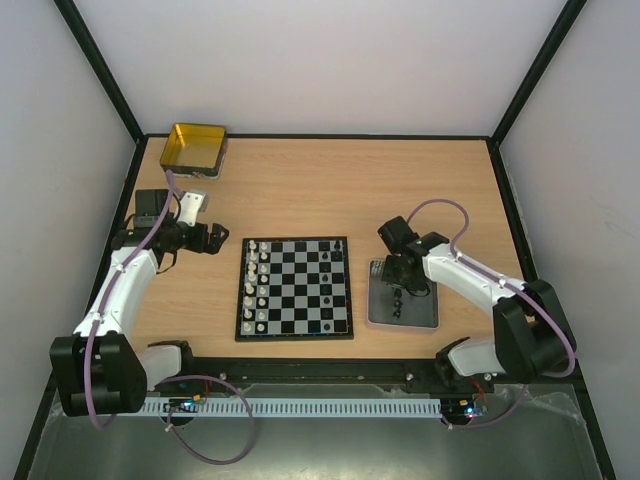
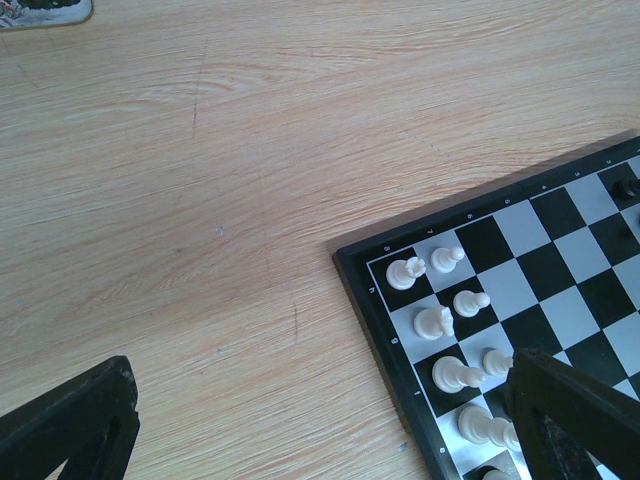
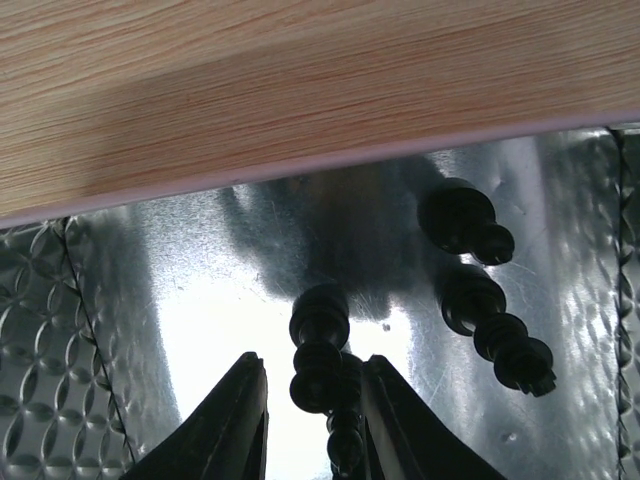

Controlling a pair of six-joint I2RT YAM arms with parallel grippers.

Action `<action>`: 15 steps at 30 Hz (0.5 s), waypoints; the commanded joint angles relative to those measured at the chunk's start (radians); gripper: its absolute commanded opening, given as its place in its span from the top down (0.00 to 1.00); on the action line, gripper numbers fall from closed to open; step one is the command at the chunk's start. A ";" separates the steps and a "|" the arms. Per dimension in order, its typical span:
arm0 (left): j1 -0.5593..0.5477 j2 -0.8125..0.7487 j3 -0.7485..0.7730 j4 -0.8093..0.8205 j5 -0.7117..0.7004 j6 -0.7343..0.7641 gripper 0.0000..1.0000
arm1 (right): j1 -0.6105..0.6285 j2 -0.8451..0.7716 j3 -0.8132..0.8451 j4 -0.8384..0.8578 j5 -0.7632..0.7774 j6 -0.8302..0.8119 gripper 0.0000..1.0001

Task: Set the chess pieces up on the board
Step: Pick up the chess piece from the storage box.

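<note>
The chequered board lies in the middle of the table. White pieces stand in two columns along its left side, also seen in the left wrist view. A few black pieces stand toward its right. My left gripper is open and empty, left of the board's far-left corner. My right gripper is low over the grey tray, jaws closing on either side of a black piece that lies flat. Two more black pieces lie to its right.
A gold tin stands at the table's far-left corner. A small white-and-grey object and a black box are part of the left arm. Black frame rails run along the table's edges.
</note>
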 commanded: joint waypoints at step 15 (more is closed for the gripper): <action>-0.002 0.013 0.004 -0.014 0.011 0.004 0.00 | -0.011 0.042 -0.031 0.046 -0.010 -0.012 0.84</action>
